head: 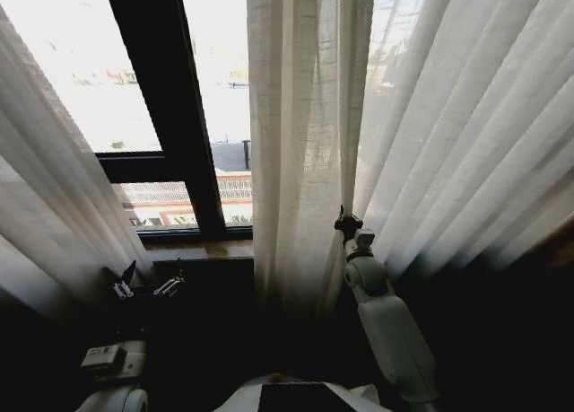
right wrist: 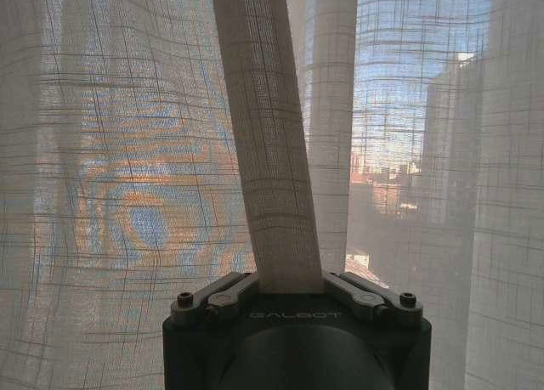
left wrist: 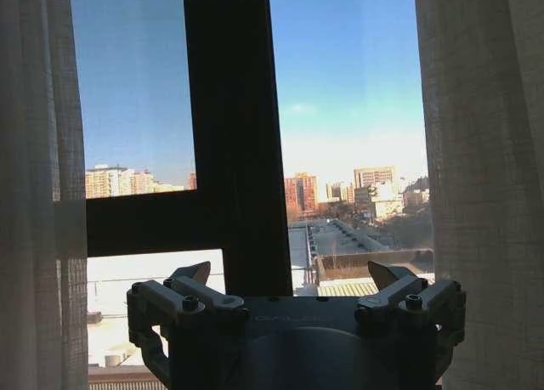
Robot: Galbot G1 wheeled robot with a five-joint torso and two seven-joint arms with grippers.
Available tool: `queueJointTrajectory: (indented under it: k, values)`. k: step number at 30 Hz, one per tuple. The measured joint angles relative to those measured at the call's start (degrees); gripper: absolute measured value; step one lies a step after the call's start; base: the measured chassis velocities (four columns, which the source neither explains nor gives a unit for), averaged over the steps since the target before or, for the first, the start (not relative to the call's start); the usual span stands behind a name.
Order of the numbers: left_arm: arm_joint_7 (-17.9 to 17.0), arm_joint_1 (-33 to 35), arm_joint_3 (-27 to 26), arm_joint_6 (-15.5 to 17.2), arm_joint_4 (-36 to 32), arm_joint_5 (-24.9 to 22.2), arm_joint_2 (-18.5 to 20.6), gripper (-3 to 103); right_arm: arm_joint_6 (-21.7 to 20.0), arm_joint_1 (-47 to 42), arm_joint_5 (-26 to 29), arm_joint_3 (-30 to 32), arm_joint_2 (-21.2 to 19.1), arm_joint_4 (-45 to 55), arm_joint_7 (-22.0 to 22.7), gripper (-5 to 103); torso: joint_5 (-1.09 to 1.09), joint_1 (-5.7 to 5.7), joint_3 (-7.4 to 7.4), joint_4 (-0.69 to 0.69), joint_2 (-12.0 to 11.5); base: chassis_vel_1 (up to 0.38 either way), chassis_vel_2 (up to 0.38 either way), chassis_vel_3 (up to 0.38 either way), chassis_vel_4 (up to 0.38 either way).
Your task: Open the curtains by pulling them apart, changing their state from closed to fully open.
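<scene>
We see the curtains [head: 305, 143] as sheer white pleated panels hanging across a dark-framed window [head: 170, 107]. One panel hangs gathered just right of the window's dark upright post, a further spread of fabric fans out well to the right of that post, and another panel [head: 54, 188] sweeps down at the far left of the window. Between the left panel and the gathered middle one the glass is bare, and buildings show outside through it.

Our right arm [head: 390, 327] reaches up toward the gathered panel, to the right of the window post. The right gripper [right wrist: 289, 284] sits at the lower part of that panel, and in the right wrist view its two fingers [right wrist: 217, 298] are drawn in against a narrow folded strip of curtain [right wrist: 272, 152], pinching it between them; the strip rises straight up out of the jaws, with more sheer fabric behind it.

Our left gripper [head: 148, 282] sits low, below the window sill [head: 197, 249] and left of the post. In the left wrist view its fingers [left wrist: 191, 292] stand wide apart with nothing between them, facing the bare glass, curtain fabric hanging at either side of it without touching it.
</scene>
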Motion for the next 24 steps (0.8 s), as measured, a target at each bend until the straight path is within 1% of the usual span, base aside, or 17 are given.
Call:
queueJointTrajectory:
  k: [3,15,24]
  values:
    - [0.0,0.0,0.0,-0.1,0.1,0.0,0.0,100,0.0,0.0,0.0,0.1,0.0,-0.1,0.1,0,0.04,0.0,0.01,-0.02,0.0,-0.339,-0.345,0.318,0.334]
    - [0.0,0.0,0.1,-0.5,0.4,0.0,0.0,100,-0.1,-0.1,0.0,0.2,0.0,-0.1,0.1,0,0.0,0.0,0.01,-0.01,0.0,-0.351,-0.352,0.351,0.349]
    - [0.0,0.1,0.1,-0.8,0.5,0.0,0.0,100,-0.1,-0.4,0.0,0.3,-0.1,0.1,0.1,0,0.02,0.0,0.01,-0.01,0.0,-0.354,-0.354,0.353,0.352]
